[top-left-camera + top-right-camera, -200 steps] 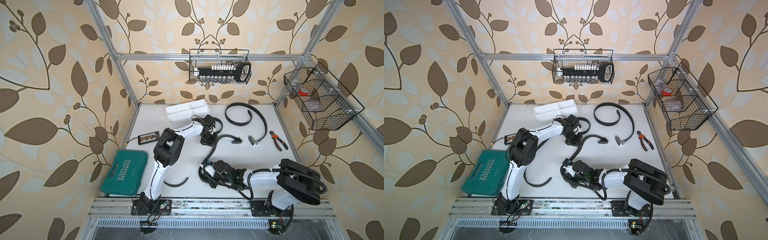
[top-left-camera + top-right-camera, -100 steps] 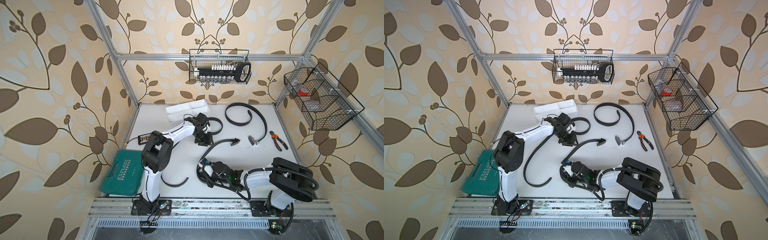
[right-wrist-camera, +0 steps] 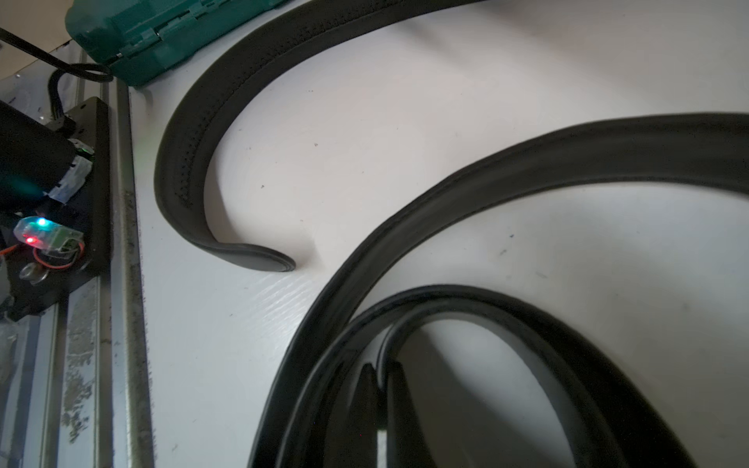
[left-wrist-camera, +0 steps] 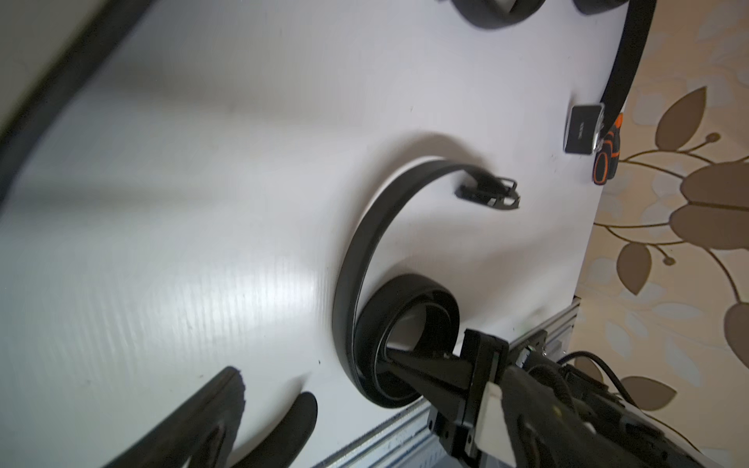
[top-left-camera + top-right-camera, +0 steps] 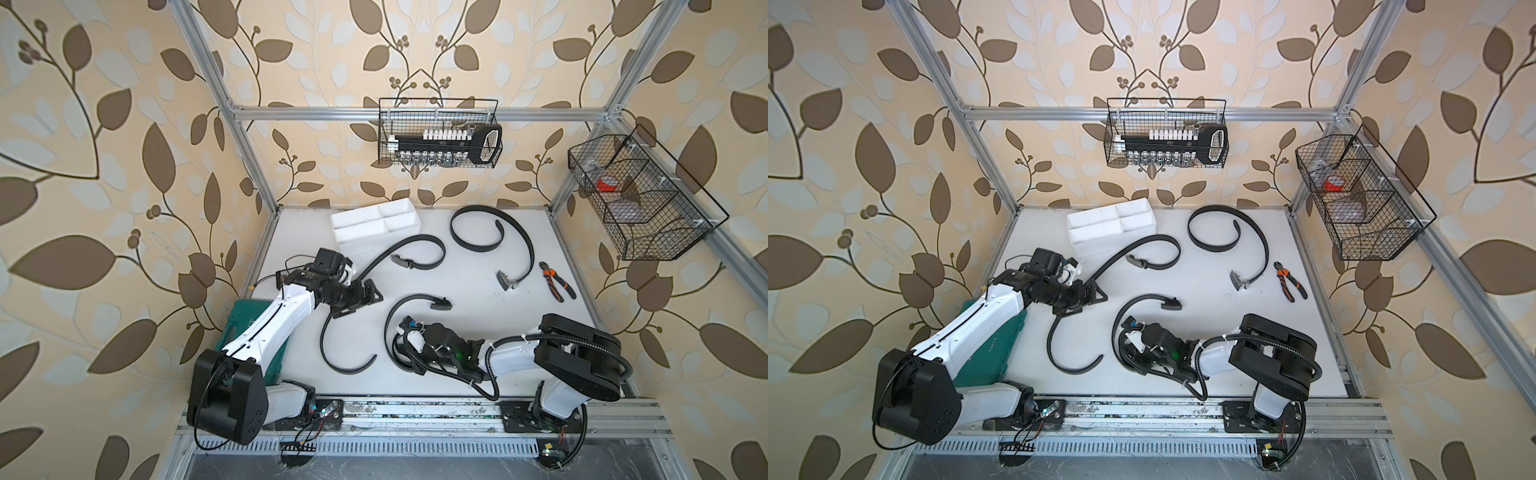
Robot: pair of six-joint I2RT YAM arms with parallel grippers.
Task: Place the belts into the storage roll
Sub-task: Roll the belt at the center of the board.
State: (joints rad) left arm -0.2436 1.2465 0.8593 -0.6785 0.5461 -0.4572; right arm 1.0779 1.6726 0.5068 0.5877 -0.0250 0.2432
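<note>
left fingers (image 5: 365,296) are spread wide and grip nothing, hovering over the middle of the long belt (image 3: 182,170). that strap snakes from just in front of the storage roll (image 5: 361,243) down toward the front edge of the desk (image 5: 478,324). right fingers (image 3: 397,409) are clenched on the inner end of the coiled belt (image 4: 348,263), low by the front edge. the strap winds in a loose ring around them, and its buckle tail arcs toward the desk's centre. the third belt (image 5: 478,249) lies in an open curl toward the back right corner, its buckle near the pliers (image 5: 557,280) at the right edge. the storage roll sits at the back edge, left of centre, and all three belts lie on the desk outside it. the green case (image 5: 245,324) lies at the left edge, partly under the left arm.
</note>
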